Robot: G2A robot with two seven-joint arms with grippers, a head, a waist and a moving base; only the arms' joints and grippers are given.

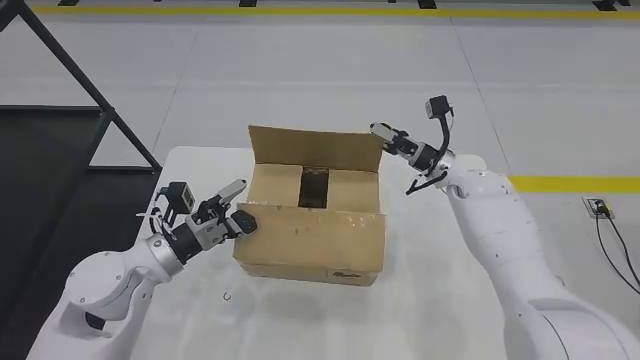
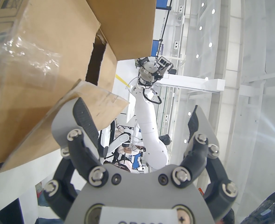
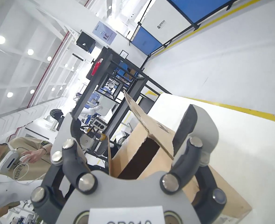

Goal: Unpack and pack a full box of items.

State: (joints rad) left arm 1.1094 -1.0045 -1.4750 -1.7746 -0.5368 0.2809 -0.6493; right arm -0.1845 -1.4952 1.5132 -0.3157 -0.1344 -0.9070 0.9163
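A brown cardboard box (image 1: 312,240) stands open in the middle of the white table (image 1: 300,315). Its back flap (image 1: 315,147) stands upright, and the inside is dark, so the contents are hidden. My left gripper (image 1: 242,206) is open at the box's front left corner, with one finger (image 2: 83,117) against the front flap and the box (image 2: 34,71) close beside it. My right gripper (image 1: 382,135) is open at the back right corner, by the upright flap's end. In the right wrist view a flap edge (image 3: 151,124) lies between the open gripper's (image 3: 130,127) fingers.
A small ring-like object (image 1: 229,295) lies on the table in front of the box. A black metal frame (image 1: 60,70) stands beyond the table's left side. Bare tabletop lies in front of the box and to its right.
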